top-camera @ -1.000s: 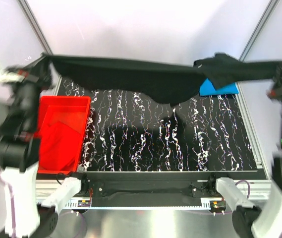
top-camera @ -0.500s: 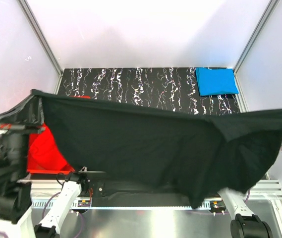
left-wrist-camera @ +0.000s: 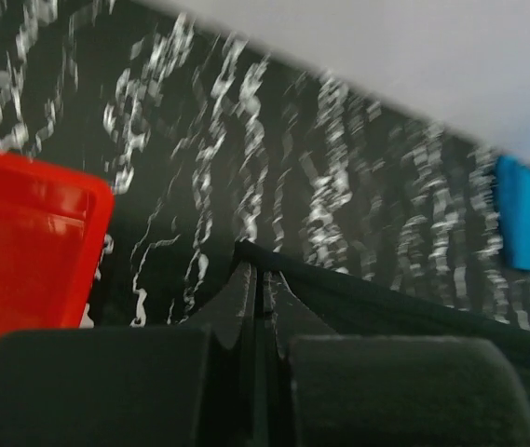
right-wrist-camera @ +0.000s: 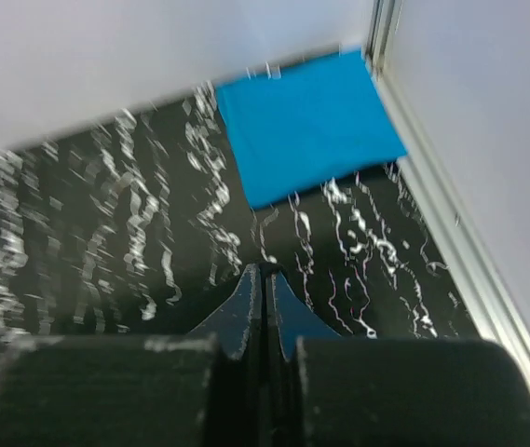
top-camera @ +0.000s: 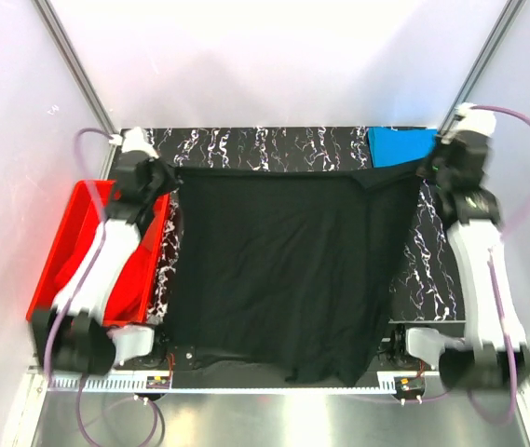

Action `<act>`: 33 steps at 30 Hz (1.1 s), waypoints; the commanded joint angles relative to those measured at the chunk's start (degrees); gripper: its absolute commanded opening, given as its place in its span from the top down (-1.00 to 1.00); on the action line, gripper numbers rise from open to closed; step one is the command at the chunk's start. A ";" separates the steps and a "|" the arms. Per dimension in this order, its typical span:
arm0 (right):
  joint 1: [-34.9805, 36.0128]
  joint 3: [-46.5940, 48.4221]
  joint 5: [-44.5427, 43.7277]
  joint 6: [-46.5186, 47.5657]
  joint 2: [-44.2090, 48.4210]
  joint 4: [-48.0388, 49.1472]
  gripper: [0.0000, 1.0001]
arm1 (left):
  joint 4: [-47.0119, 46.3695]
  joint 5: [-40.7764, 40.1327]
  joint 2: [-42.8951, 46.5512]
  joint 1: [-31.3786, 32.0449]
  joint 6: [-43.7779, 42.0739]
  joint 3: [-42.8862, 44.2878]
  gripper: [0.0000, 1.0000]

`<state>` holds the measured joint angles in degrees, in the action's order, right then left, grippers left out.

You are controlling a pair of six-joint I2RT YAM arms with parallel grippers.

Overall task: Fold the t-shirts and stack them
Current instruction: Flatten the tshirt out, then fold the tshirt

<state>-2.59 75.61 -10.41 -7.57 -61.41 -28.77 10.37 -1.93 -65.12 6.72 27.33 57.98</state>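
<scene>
the table (top-camera: 283,144), black with white marbled veins, fills the middle of the top view. most of it is covered by the black t-shirt (top-camera: 278,270), held up in the air with its far edge pulled in a line between the two arms and its near edge hanging over the table's near side. a fold bunches at its far right corner. the red tub (top-camera: 60,244) stands at the left edge of the table, just beside the black t-shirt, with the red t-shirt (top-camera: 132,279) crumpled inside it. the blue t-shirt (top-camera: 400,144) lies folded in the far right corner, its near edge touching or just under the black cloth.

the left gripper (top-camera: 167,177) is clamped on the black t-shirt's far left corner; in its wrist view the fingers (left-wrist-camera: 106,391) are pressed together with a peak of black cloth between them. the right gripper (top-camera: 428,168) pinches the far right corner the same way, fingers (right-wrist-camera: 115,391) closed on a point of black fabric.
</scene>
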 commanded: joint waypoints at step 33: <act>-0.49 29.69 11.63 -14.03 -46.45 -18.50 1.00 | 17.57 -1.76 -60.82 -2.24 -8.25 57.07 1.00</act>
<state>-2.70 107.22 -1.17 -16.40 -115.04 -42.15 25.87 -4.47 -125.25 5.06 22.22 111.13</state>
